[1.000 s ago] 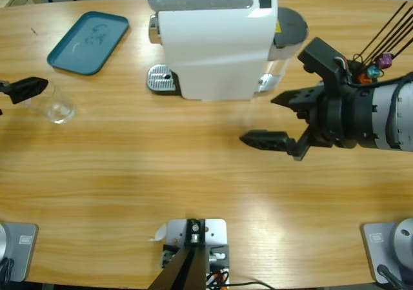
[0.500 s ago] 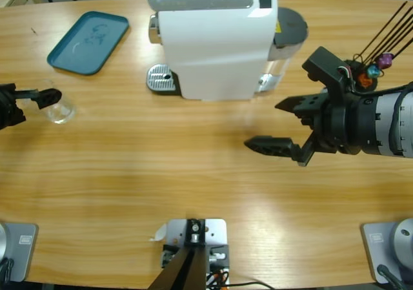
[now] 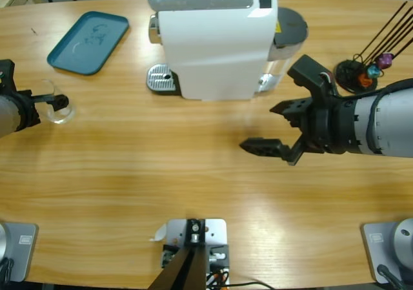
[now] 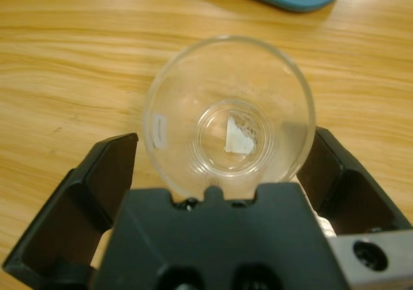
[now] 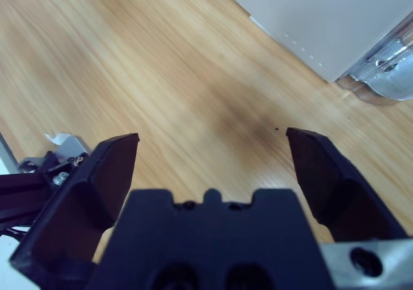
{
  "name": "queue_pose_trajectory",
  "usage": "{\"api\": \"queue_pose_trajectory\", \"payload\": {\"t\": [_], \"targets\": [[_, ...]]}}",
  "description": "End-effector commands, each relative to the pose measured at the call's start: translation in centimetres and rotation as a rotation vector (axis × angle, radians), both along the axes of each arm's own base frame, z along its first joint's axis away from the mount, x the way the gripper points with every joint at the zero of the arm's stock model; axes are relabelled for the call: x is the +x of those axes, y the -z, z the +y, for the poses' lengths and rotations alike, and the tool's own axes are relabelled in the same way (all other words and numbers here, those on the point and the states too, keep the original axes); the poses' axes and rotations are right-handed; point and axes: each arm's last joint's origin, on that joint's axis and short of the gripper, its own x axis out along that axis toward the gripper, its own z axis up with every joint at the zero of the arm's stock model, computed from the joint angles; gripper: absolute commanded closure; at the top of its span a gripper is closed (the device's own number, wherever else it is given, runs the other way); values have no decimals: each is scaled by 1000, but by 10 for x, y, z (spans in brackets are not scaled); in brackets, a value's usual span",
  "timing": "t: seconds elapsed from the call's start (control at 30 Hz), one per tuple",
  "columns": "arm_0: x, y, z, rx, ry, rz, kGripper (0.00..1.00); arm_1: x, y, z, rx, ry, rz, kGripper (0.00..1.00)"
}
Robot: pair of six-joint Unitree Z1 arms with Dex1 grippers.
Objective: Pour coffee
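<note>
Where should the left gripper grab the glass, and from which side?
Grip the glass by its round side wall, likely below the wider rim, coming level from the table's left end. It stands upright between the open jaws of the left gripper, which already straddles it.

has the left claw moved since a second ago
Yes. The left claw has come further in from the table's left edge, towards the coffee machine, and now sits around the glass tumbler below the teal tray.
</note>
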Motion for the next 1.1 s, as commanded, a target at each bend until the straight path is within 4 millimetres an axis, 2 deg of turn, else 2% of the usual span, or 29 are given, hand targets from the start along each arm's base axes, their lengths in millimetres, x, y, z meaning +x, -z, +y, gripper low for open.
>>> {"api": "queue_pose_trajectory", "payload": {"t": [0.03, 0.07, 0.13, 0.23, 0.33, 0.37, 0.47, 0.57, 0.67, 0.77, 0.87, 0.93, 1.1], "targets": [[1, 6, 4, 38, 7, -40, 35, 11, 18, 11, -40, 16, 49, 0], [1, 5, 4, 32, 12, -56, 71, 11, 17, 12, -39, 16, 48, 0], [0, 7, 5, 23, 16, -67, 212, 12, 17, 12, -37, 16, 46, 0], [-4, 13, 8, 21, 26, -68, 501, 12, 15, 12, -34, 18, 41, 0], [-11, 20, 13, 24, 33, -61, 525, 12, 15, 12, -33, 20, 37, 0], [-13, 20, 13, 16, 40, -67, 614, 12, 15, 11, -34, 21, 37, 0], [-15, 15, 12, -9, 74, -100, 996, 12, 14, 11, -33, 23, 38, 0], [-14, -3, 3, -99, 276, -115, 1000, 8, 7, 7, -23, 9, 19, 0], [-5, -31, 9, -250, 583, -143, 1000, -1, -14, -4, -49, -70, -50, 0], [4, -44, 12, -264, 857, -183, 1000, -9, -23, -15, -51, -70, -72, 0], [16, -42, 16, -259, 1006, -161, 1000, -18, -33, -30, -55, -36, -114, 0], [23, -36, 14, -179, 1097, -132, 1000, -21, -34, -37, -80, -14, -125, 0], [60, -29, -4, 106, 1442, -45, 1000, -32, -39, -52, -92, 4, -125, 0]]}}
